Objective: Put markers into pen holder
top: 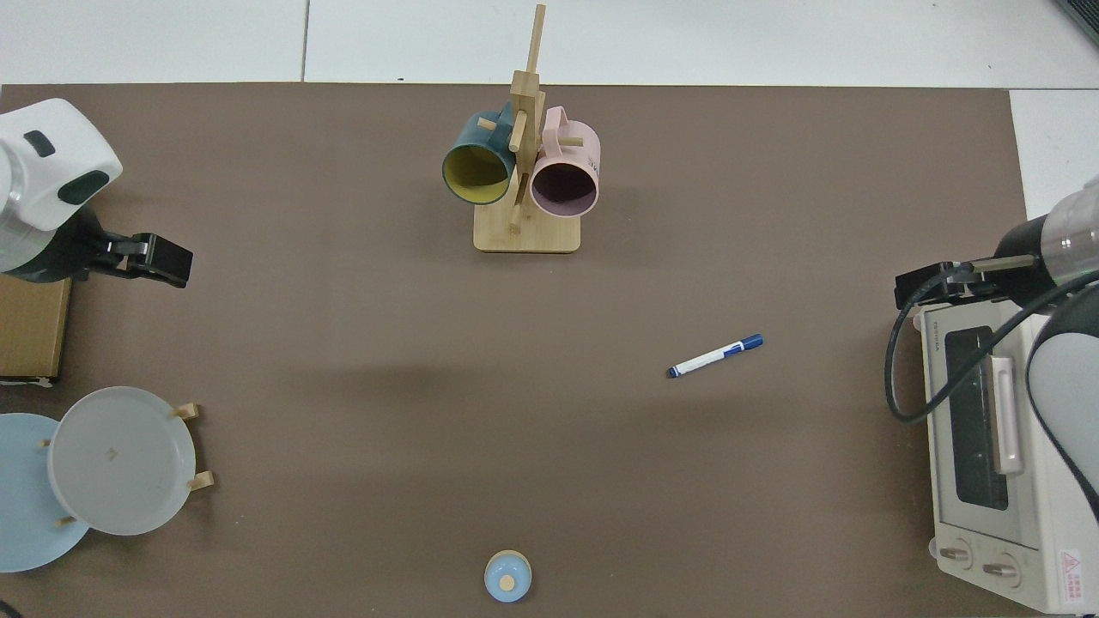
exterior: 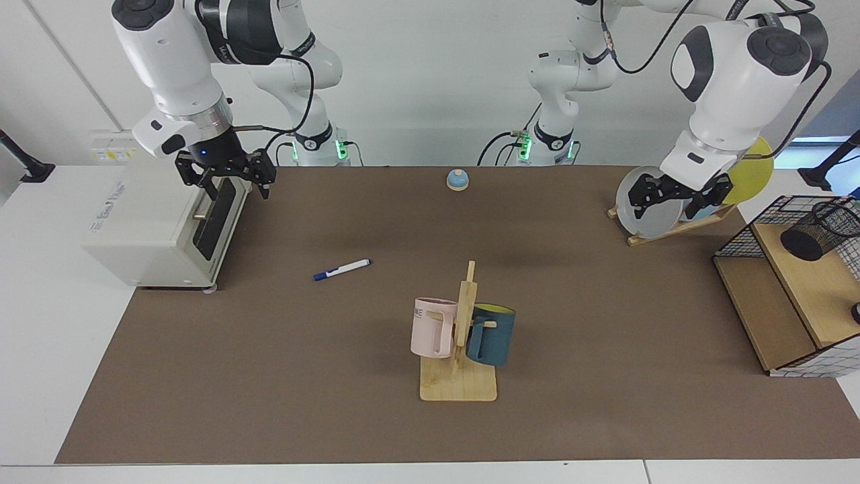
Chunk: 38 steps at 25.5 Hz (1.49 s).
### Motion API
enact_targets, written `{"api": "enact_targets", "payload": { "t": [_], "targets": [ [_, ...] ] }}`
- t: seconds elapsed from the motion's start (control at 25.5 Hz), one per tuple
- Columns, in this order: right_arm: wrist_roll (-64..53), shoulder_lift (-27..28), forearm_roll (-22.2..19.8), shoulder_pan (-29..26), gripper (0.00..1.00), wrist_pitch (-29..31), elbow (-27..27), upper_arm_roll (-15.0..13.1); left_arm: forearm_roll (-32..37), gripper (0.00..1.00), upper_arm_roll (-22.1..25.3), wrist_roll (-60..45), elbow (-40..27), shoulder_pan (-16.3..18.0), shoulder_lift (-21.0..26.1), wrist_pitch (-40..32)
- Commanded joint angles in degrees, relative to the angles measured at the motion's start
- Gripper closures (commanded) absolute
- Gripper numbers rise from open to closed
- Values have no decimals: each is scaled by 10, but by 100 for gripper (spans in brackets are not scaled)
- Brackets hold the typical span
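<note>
The marker (exterior: 342, 269) (top: 715, 355) is just lying flat on the brown mat (exterior: 269, 376) (top: 343, 360), out in the open with nothing touching it. It's below and a bit out toward the table's middle from the right gripper (exterior: 226, 176) (top: 932, 286), well apart from it. That gripper hangs over the front top edge of the white toaster oven (exterior: 161, 228) (top: 987, 429), fingers spread and holding nothing.

The pen holder (exterior: 821, 230) is all the way at the other end, standing upright on the top wooden shelf of the black wire basket (exterior: 772, 222). It sits just off to the outer side of the left gripper (exterior: 678, 195) (top: 159, 257) and a little lower. The left gripper hovers in front of the plate rack (exterior: 665, 228) (top: 193, 446), and its fingers look spread too, empty.

Between the two grippers, nearer the camera, a wooden mug tree (exterior: 460, 336) (top: 525, 172) carries a pink mug (exterior: 433, 327) (top: 565, 176) and a teal mug (exterior: 492, 334) (top: 477, 165). A small blue bell (exterior: 457, 179) (top: 507, 575) sits at the far edge between the arm bases.
</note>
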Motion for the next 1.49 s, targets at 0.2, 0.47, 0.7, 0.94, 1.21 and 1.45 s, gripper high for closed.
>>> {"api": "enact_targets", "payload": {
  "t": [0.2, 0.47, 0.7, 0.94, 1.21, 1.45],
  "targets": [
    [-13, -12, 3, -21, 0, 13, -10, 6, -66, 0, 4, -7, -108, 7, -75, 45],
    [-14, -11, 4, -33, 0, 13, -10, 6, -72, 0, 12, -2, -102, 7, -72, 47],
    [-10, -10, 6, -54, 0, 35, -13, 6, -70, 0, 12, 8, -103, 7, -72, 46],
    [129, -13, 39, -62, 0, 66, -45, 6, -70, 0, 12, 8, -103, 7, -72, 45],
    [457, -50, 102, -51, 0, 125, -155, 13, -69, 0, 12, 9, -105, 7, -72, 46],
    [665, -30, 116, 11, 0, 189, -206, 13, -69, 0, 12, 9, -106, 7, -72, 45]
  ]
}}
